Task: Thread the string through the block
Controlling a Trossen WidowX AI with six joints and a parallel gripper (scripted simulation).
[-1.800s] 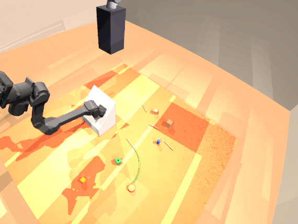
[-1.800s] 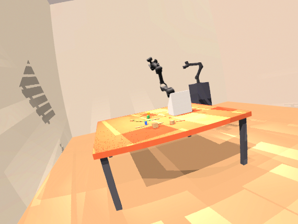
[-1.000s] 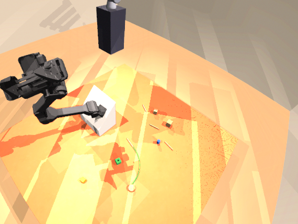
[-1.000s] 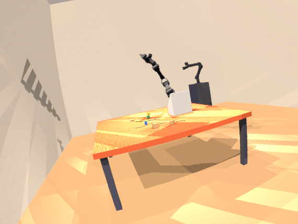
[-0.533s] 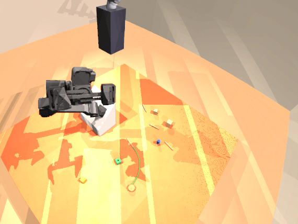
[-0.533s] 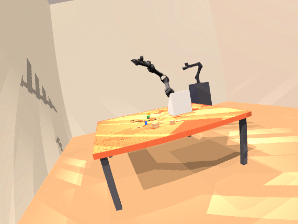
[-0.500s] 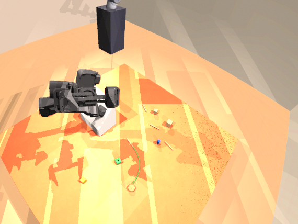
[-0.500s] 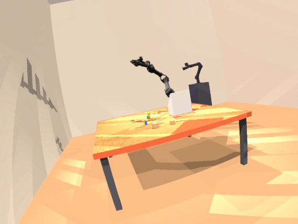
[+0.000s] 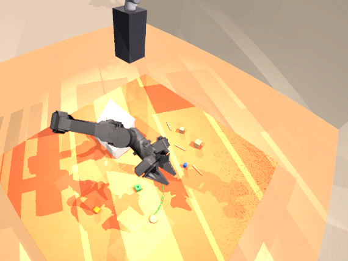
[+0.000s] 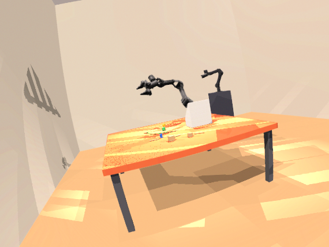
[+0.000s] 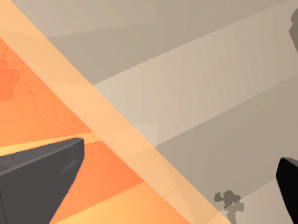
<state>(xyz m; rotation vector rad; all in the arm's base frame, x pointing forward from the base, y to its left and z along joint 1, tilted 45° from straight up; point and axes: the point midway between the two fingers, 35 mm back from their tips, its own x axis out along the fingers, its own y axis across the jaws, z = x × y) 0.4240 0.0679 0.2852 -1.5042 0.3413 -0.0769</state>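
The gripper [image 9: 171,179] [image 10: 139,91] [image 11: 180,157] is wide open and empty, high above the table. The round wooden button [image 9: 153,218] lies on the table. The green string [image 9: 162,198] curves from it and passes out of sight behind the gripper in the top view. The stick on its free end is hidden there. A larger tan block [image 9: 198,143] [image 10: 171,138] and a smaller tan block [image 9: 182,130] [image 10: 190,134] stand on the table; no hole can be made out in either. A small green block [image 9: 138,188] [image 10: 163,128] has a dark spot on top.
Loose sticks [image 9: 168,125] [image 9: 180,147] [image 9: 196,169] lie around the tan blocks. A small blue piece [image 9: 185,164] [image 10: 161,135] is beside one stick. A yellow piece [image 9: 96,209] [image 10: 164,125] lies beyond the green block. The white stand [image 9: 113,110] [image 10: 199,113] is under the arm.
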